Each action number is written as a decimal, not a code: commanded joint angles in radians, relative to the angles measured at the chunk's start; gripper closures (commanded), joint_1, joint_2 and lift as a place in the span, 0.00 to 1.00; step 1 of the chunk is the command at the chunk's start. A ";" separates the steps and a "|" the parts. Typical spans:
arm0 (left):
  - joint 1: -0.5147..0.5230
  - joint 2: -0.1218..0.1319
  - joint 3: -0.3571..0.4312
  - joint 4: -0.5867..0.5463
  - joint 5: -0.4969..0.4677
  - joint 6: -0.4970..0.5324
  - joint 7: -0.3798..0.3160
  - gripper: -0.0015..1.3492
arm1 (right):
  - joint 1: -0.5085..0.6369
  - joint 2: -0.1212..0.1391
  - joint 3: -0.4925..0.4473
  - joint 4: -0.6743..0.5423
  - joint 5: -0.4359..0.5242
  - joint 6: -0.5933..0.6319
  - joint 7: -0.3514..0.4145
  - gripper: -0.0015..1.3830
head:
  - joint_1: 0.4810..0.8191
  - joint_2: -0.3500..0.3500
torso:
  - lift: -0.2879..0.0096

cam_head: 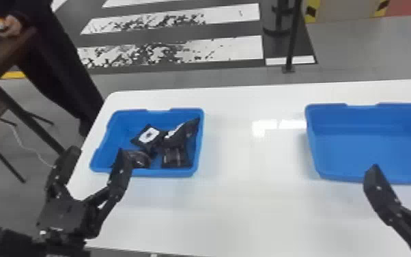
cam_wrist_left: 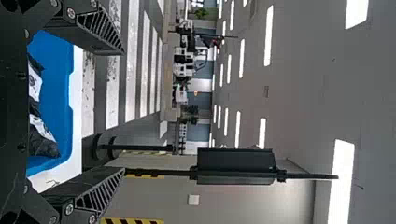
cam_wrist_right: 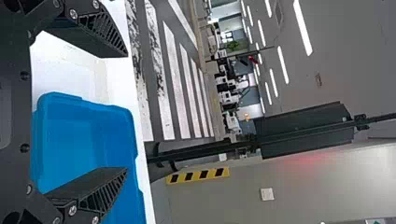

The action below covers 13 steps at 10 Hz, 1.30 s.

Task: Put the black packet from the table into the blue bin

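Black packets [cam_head: 175, 159] lie bunched inside left blue bin [cam_head: 167, 173] on table [cam_head: 249, 205]; cannot tell which one task means. Placing looks done, judging by that pile. Left hand [cam_head: 99, 151] spread wide, gripping nothing; right hand [cam_wrist_right: 126, 113] likewise, near right blue bin [cam_head: 368, 147]. Probably left: only drawing back.

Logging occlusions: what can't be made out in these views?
Head view: part of the nearest-left packet, behind the left gripper.
Head view: exact packet count in the left bin; they overlap.
Head view: most of the right gripper's outer finger, cut off by the right edge.
Left wrist view: part of the left bin, behind the gripper's body.
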 commanded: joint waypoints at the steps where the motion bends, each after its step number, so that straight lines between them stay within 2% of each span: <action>1: 0.000 0.000 -0.001 0.000 0.000 -0.002 0.003 0.12 | 0.000 0.000 0.000 0.000 0.000 0.000 0.001 0.11 | 0.63 0.75 | 0.60; 13: 0.005 -0.002 -0.003 0.000 0.024 0.005 0.007 0.12 | 0.000 0.000 0.000 0.002 -0.008 -0.003 0.001 0.11 | 0.63 0.76 | 0.60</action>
